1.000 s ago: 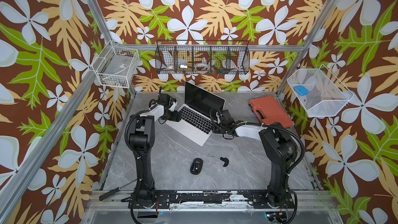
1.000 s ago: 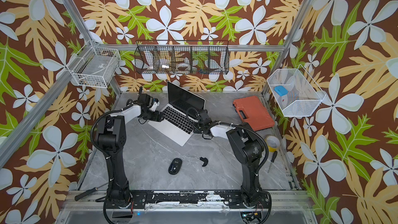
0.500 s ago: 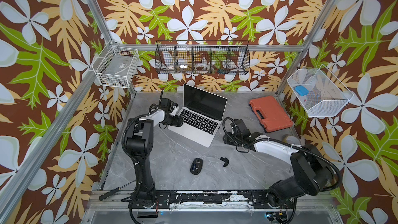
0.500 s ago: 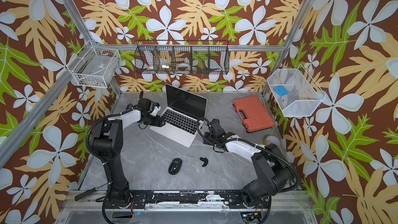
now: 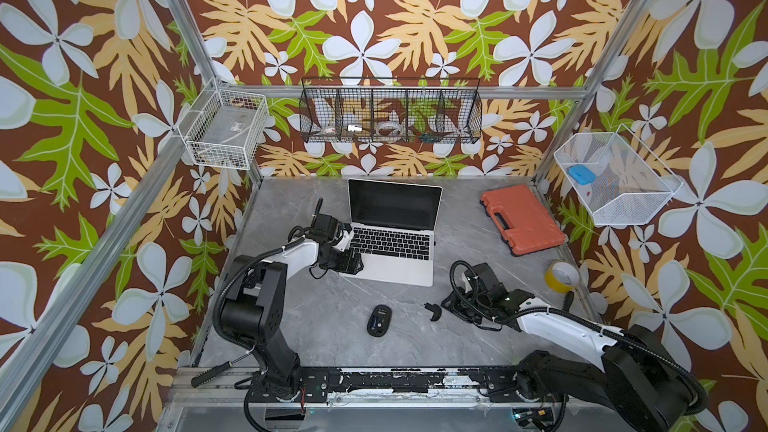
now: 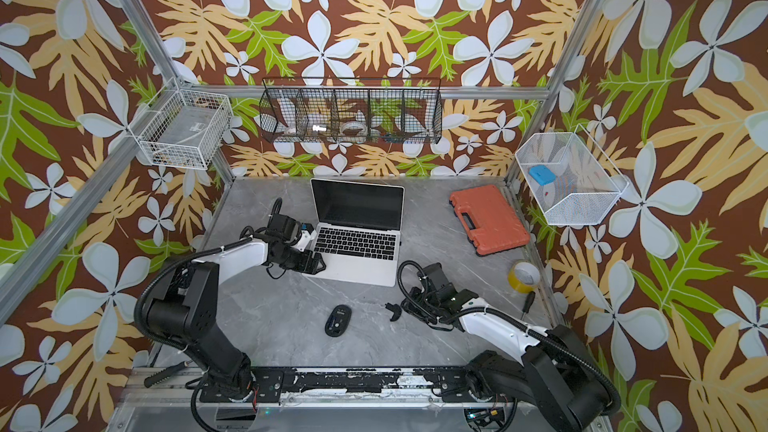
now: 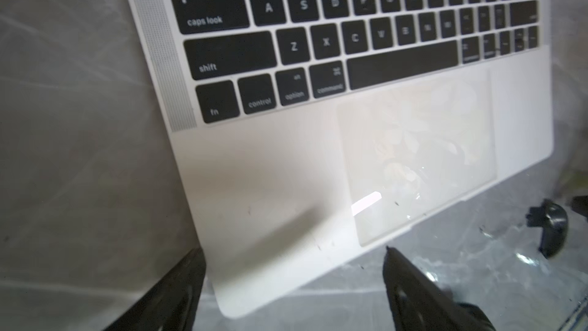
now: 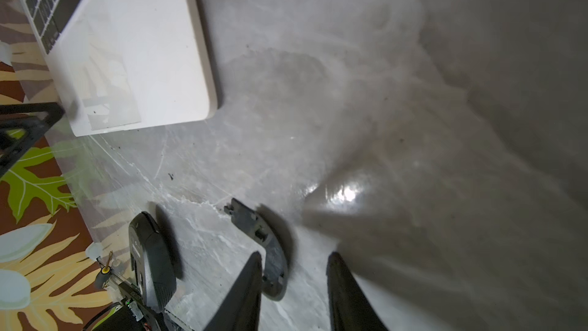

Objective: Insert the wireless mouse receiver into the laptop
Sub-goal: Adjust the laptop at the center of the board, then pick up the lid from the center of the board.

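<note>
- Change: a second ago the laptop (image 5: 390, 259) sat skewed on the tabletop (image 5: 316, 326), with the right claw (image 8: 295, 253) at its right edge. Now it sits roughly square to the back wall, screen facing the robot.
- The right arm has pulled back toward the front. Its claw is low over the tabletop, just beside the curved black cover piece (image 8: 254, 227) and near the mouse (image 5: 378, 320).
- Right claw: jaws partly apart, the end of the cover piece showing in the gap, nothing held.
- Left claw (image 7: 294, 249): spread wide, straddling the laptop's front-left corner. Whether the fingers press on it, cannot tell.
- Wireless mouse receiver (image 5: 435, 243): in both top views a tiny dark nub at the laptop's right edge, level with the keyboard. Too small to confirm as the receiver.
- If so, the insertion looks done and the right arm is clear of it. How deep it sits cannot be told.
- Axis, judged: lying flat, long axis across the laptop's width, plug end inward, cap end pointing toward the orange case (image 5: 521, 218).
</note>
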Controlling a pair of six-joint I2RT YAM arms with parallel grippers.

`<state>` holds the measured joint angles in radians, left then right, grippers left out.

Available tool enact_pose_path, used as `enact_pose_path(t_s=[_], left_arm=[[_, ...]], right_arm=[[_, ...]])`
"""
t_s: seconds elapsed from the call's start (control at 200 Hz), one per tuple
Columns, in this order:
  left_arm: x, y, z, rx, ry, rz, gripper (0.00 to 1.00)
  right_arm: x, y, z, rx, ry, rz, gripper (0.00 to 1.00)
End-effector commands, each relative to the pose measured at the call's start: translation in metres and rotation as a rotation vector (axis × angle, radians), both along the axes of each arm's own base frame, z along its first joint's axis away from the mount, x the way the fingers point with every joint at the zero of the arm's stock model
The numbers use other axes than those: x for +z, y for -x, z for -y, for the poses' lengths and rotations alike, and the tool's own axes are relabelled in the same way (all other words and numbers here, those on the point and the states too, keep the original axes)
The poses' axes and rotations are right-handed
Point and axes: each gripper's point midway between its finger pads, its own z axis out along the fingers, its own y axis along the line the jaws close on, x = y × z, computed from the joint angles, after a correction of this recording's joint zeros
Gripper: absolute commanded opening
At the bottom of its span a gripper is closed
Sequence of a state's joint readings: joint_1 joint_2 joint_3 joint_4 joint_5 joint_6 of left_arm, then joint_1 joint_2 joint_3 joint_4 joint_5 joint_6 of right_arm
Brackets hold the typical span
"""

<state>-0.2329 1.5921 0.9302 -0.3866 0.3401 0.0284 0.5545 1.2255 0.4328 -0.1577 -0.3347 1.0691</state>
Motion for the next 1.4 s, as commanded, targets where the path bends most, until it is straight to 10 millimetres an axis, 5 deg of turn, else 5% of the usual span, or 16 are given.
enact_pose_path(t_s=[0.0, 0.17, 0.285, 0.43, 0.53, 0.831, 1.396], left_arm=[[0.029, -0.003, 0.008, -0.047, 0.006, 0.142, 0.89], [0.064, 0.012, 0.029, -0.186, -0.081, 0.365, 0.88], [0.090, 0.027, 0.051, -0.294, -0.108, 0.553, 0.85], [0.125, 0.070, 0.091, -0.544, -0.104, 0.876, 0.79], [0.138, 0.104, 0.111, -0.700, -0.151, 1.132, 0.65], [0.135, 0.133, 0.146, -0.920, -0.297, 1.338, 0.53], [0.086, 0.139, 0.173, -1.132, -0.384, 1.245, 0.51]], right_arm=[[0.002, -0.002, -0.013, 0.030, -0.036, 0.002, 0.34], [-0.004, 0.000, -0.021, 0.058, -0.030, -0.019, 0.22], [-0.008, 0.002, -0.013, 0.046, 0.018, -0.025, 0.00], [0.005, 0.004, -0.017, 0.078, -0.012, -0.015, 0.00], [0.028, 0.010, -0.031, 0.131, -0.100, -0.014, 0.00], [0.085, 0.032, -0.059, 0.248, -0.327, -0.047, 0.00], [0.113, 0.027, -0.072, 0.279, -0.405, -0.030, 0.00]])
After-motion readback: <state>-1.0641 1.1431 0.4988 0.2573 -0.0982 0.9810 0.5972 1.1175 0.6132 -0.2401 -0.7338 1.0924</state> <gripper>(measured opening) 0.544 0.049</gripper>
